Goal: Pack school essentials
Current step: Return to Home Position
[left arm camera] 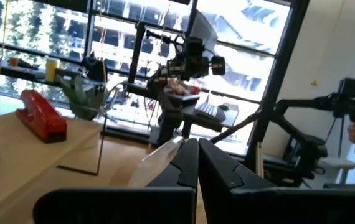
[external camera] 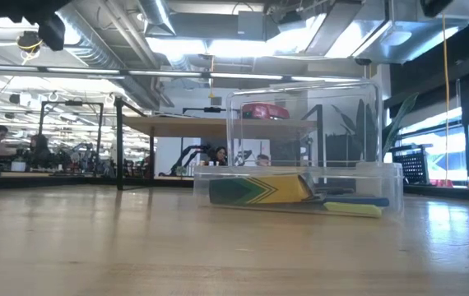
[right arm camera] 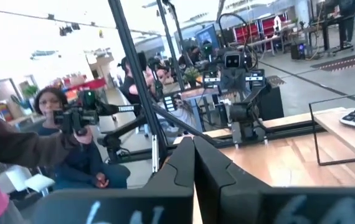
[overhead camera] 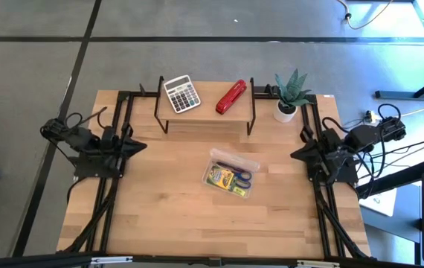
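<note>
A clear plastic case (overhead camera: 230,175) sits on the table's middle, its lid (external camera: 300,123) standing upright in the low view. Inside lie the yellow-green printed box (overhead camera: 222,179) (external camera: 259,189) and the blue-handled scissors (overhead camera: 242,176). A yellow piece (external camera: 354,210) lies low in the case. The pen I cannot pick out. My left gripper (overhead camera: 141,147) (left arm camera: 197,163) rests at the table's left side, shut and holding nothing. My right gripper (overhead camera: 295,154) (right arm camera: 194,163) rests at the right side, also shut and holding nothing. Both are far from the case.
At the far edge a raised shelf (overhead camera: 204,112) carries the grey calculator (overhead camera: 181,94) and the red stapler (overhead camera: 231,97). A potted plant (overhead camera: 290,95) stands to its right. Bare wood lies around the case. People sit in the room beyond the table.
</note>
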